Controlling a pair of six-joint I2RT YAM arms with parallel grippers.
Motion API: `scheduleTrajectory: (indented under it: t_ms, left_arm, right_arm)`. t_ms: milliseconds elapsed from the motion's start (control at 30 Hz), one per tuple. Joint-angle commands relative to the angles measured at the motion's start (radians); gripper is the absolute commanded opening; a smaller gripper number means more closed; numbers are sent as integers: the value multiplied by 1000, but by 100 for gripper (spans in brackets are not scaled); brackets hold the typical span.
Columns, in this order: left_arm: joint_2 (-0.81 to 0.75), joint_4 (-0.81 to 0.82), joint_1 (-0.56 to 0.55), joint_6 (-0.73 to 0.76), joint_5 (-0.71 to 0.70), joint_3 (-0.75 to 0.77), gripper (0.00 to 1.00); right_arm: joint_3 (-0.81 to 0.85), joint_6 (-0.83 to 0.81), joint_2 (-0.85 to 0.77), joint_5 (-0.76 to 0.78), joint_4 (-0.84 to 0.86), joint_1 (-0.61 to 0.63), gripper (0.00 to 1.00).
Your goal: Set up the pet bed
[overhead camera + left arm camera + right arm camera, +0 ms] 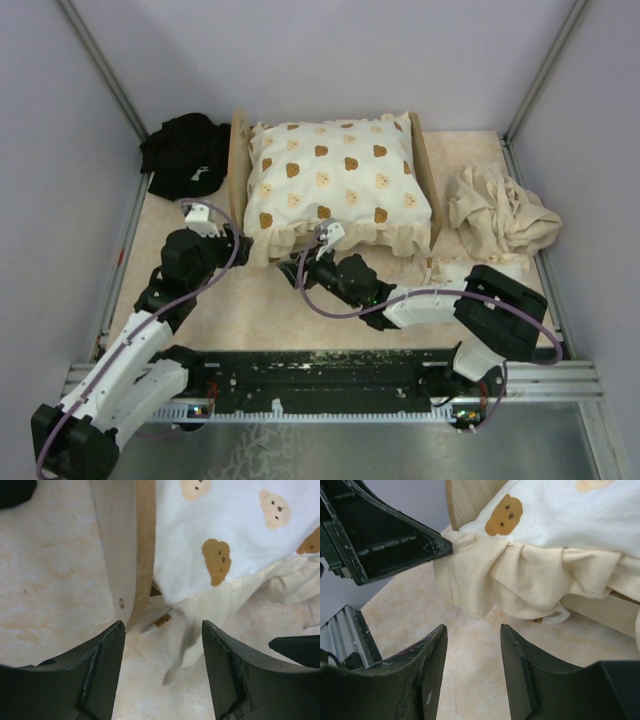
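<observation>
While only overhead shows the whole cushion (pixel 340 185) on the pet bed (pixel 238 165), left fingers (pixel 100 680), right fingers (pixel 420 680) gape empty

At the bottom of the frame the right end effector (pixel 472 640) stands parted over the pale marbled bench (pixel 405 610), nothing between its fingers; above it, the cream frill (pixel 520 580) of the bear-print cushion (pixel 560 515) drapes over the light-wood pet bed (pixel 600 612); the dark left end effector (pixel 385 540) fills the upper left.

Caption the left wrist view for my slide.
Open left end effector faces the pet bed and its bear-print cushion.
</observation>
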Motion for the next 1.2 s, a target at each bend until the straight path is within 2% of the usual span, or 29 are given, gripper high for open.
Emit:
scheduleTrajectory:
  t_ms: [0,233,333,400,533,633,800,1167]
  left_arm:
    - [1,47,2,93,-94,46,70]
    - [143,178,3,136,-98,77,70]
    - [217,174,4,147,-102,120,63]
    - [250,151,4,152,-99,158,54]
    - [243,148,4,153,-73,210,19]
    - [236,150,4,162,-52,258,2]
    - [251,120,4,160,-41,330,0]
    - [319,-34,4,10,-58,533,0]
  right_arm:
    - [-22,-8,23,42,152,16,47]
    - [-34,-45,106,57,246,45,47]
    - [3,-87,181,68,279,62,47]
    - [22,-116,224,68,313,69,46]
    - [42,-168,297,72,416,78,46]
    - [57,-197,346,96,482,79,46]
    - [94,-217,394,123,492,79,46]
    - [195,-247,527,160,540,88,44]
